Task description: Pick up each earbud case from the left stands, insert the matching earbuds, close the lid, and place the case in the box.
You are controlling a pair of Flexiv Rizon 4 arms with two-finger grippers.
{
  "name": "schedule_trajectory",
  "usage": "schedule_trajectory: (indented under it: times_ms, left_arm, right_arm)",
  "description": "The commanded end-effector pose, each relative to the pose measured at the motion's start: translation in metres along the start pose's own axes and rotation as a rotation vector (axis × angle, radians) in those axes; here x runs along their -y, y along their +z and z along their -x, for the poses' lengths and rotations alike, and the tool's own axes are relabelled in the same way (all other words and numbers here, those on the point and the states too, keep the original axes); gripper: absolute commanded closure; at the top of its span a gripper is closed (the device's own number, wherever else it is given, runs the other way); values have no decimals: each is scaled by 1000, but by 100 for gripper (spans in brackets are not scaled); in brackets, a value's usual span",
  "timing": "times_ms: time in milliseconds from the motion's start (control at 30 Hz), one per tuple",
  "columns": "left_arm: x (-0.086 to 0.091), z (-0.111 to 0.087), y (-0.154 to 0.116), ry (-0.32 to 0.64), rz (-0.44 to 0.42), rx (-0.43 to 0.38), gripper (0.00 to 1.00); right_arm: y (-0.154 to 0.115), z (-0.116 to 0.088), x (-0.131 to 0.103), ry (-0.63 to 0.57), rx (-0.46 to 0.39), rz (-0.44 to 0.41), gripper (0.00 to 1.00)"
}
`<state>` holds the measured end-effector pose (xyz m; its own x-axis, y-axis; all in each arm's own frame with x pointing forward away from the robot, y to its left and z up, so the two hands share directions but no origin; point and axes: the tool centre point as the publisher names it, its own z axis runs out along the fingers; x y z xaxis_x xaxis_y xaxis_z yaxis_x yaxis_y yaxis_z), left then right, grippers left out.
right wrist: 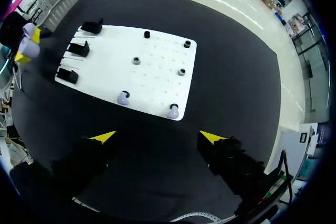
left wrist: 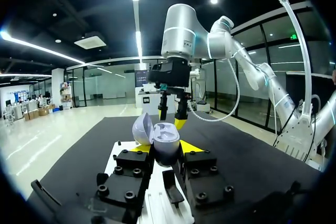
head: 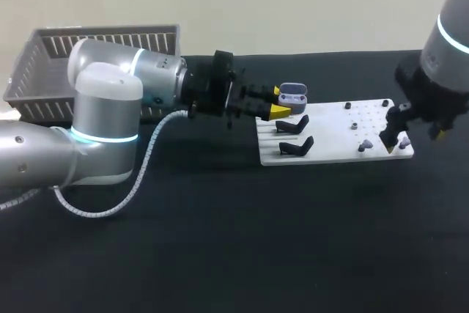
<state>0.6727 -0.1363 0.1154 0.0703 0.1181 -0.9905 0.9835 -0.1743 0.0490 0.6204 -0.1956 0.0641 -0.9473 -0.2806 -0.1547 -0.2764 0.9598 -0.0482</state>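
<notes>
In the left hand (left wrist: 165,148), a pale lilac case (left wrist: 167,136), lid open.

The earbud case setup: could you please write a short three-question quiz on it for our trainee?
1. True or false: the earbud case has its lid shut.
2. How many earbuds sit on the white board? A one, B two, C four.
3. Fill in: the right gripper is empty and ___.
Key: 1 false; 2 B; 3 open.
</notes>
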Motion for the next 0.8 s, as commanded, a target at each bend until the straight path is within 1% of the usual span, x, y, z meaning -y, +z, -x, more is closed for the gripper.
schedule_trajectory:
  times_ms: [33,67,100,133,233,333,433,600,667,800]
  left_arm:
    - [0,-1,0,2,1,2,100]
    - [0,-1,0,2,1,2,100]
    - [0,-1,0,2,1,2,100]
    - [0,-1,0,2,1,2,100]
    - [0,-1,0,2,1,2,100]
    - [0,-1,0,2,1,2,100]
    - [0,-1,0,2,1,2,100]
    - [0,-1,0,2,1,2,100]
    - [0,-1,0,2,1,2,100]
    - [0,-1,0,2,1,2,100]
  right_arm:
    - [13,6,0,8,2,-38,7]
    - [15,6,1,9,2,-40,13]
    - [16,7,2,13,7,-42,25]
    - [17,7,4,16,11,-48,36]
    - [20,10,6,16,12,-57,53]
    - [24,12,8,15,9,-65,56]
    - [29,14,11,18,6,-73,63]
    - [32,17,12,32,28,-117,59]
    - [32,18,13,45,42,-127,55]
    - [33,20,14,50,43,-136,55]
